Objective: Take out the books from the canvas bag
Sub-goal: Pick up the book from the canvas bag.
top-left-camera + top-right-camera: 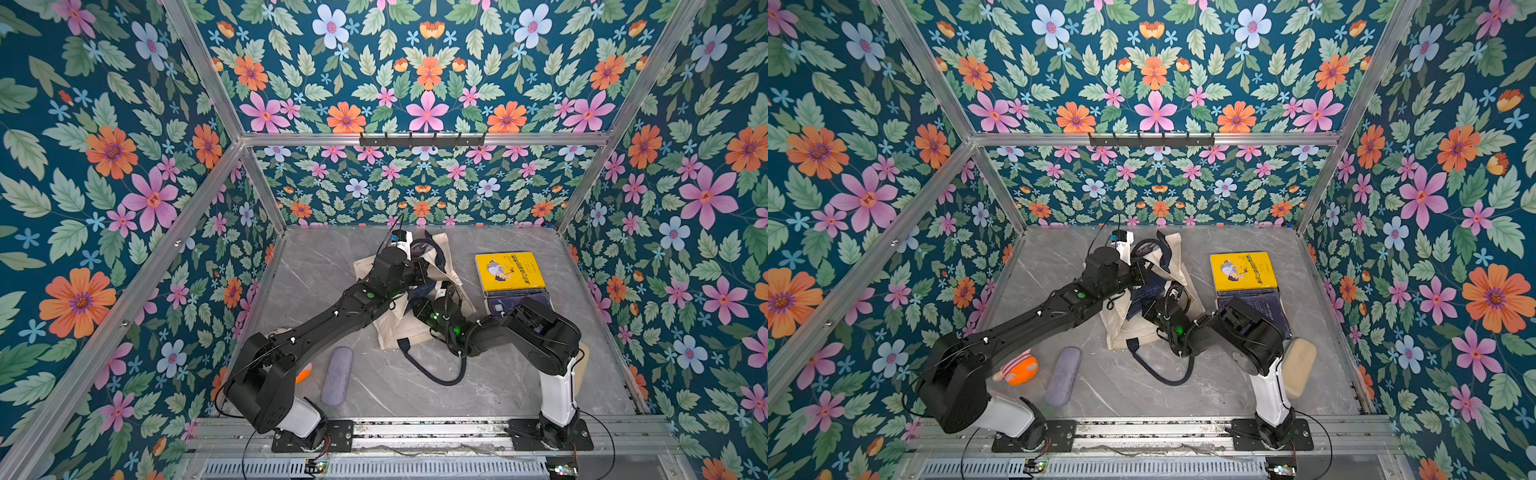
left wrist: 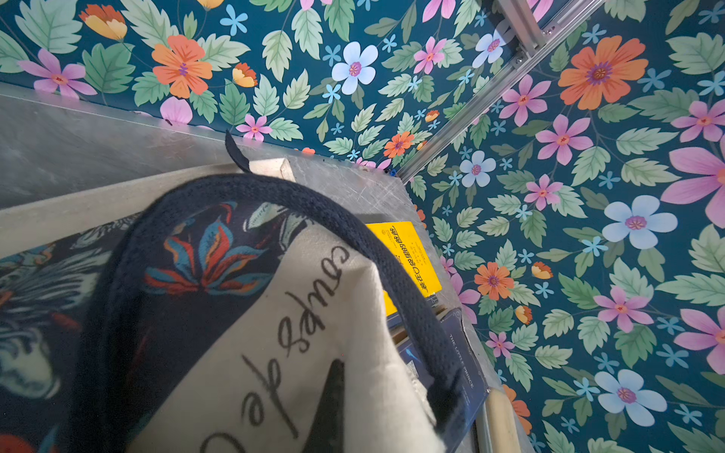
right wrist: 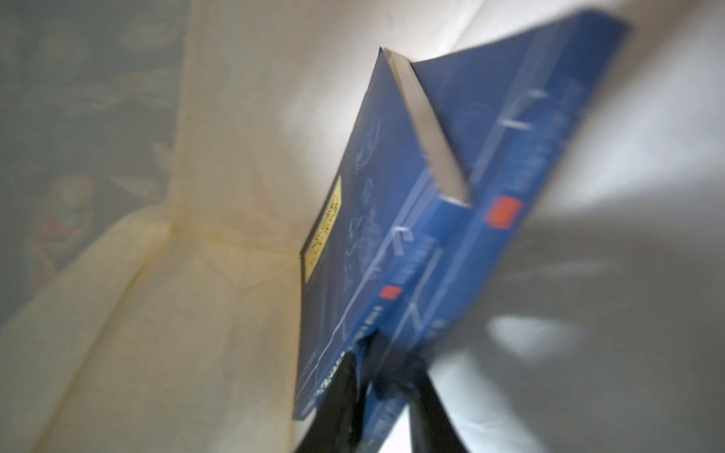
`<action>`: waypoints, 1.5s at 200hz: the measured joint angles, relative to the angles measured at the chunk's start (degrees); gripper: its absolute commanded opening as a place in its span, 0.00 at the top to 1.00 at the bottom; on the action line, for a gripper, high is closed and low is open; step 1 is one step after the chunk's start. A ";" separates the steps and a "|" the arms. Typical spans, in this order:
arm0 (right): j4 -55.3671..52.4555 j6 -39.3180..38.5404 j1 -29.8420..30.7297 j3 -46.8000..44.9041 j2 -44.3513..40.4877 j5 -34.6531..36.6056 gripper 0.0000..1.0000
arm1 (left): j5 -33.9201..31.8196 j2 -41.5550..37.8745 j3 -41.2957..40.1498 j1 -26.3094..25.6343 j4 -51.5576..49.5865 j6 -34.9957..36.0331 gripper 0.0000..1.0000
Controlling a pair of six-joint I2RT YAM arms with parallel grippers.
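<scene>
The cream canvas bag (image 1: 395, 328) lies crumpled at the middle of the table in both top views, and its dark print and script fill the left wrist view (image 2: 274, 313). My left gripper (image 1: 420, 268) is shut on the bag's upper cloth; one dark finger (image 2: 332, 396) shows through the fold. My right gripper (image 3: 386, 376) is inside the bag, its fingers closed on the spine of a navy book (image 3: 353, 219) that leans against a second navy book (image 3: 521, 157). A yellow book (image 1: 509, 271) lies on a navy one (image 1: 505, 301) right of the bag.
A grey-lilac pouch (image 1: 1063, 376) and an orange striped toy (image 1: 1021, 368) lie by the left arm's base. A cream oblong pad (image 1: 1300, 365) sits behind the right arm. The bag's navy handle (image 1: 436, 374) loops over the table in front. A hook rail (image 1: 422, 139) hangs on the back wall.
</scene>
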 measured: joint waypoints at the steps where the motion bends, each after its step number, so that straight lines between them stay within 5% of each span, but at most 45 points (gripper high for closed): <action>1: 0.02 0.07 0.00 0.00 0.00 0.00 0.89 | 0.00 0.00 0.00 0.00 0.00 0.00 1.00; 46: 0.09 0.42 0.09 -2.38 -2.58 -0.39 1.00 | -0.07 -0.20 -0.02 0.00 0.13 -0.20 1.00; 98: -4.63 0.09 1.27 -7.32 -12.33 -1.07 1.00 | -2.45 -0.66 -0.11 0.00 -0.24 -1.27 1.00; 258: -37.79 -12.33 4.83 -18.16 -64.65 4.92 1.00 | -8.55 -0.33 0.44 0.59 -2.05 -3.19 1.00; 300: -48.59 -13.46 -4.81 -18.12 -75.97 9.01 1.00 | -8.76 -0.31 0.44 0.79 -2.86 -3.17 1.00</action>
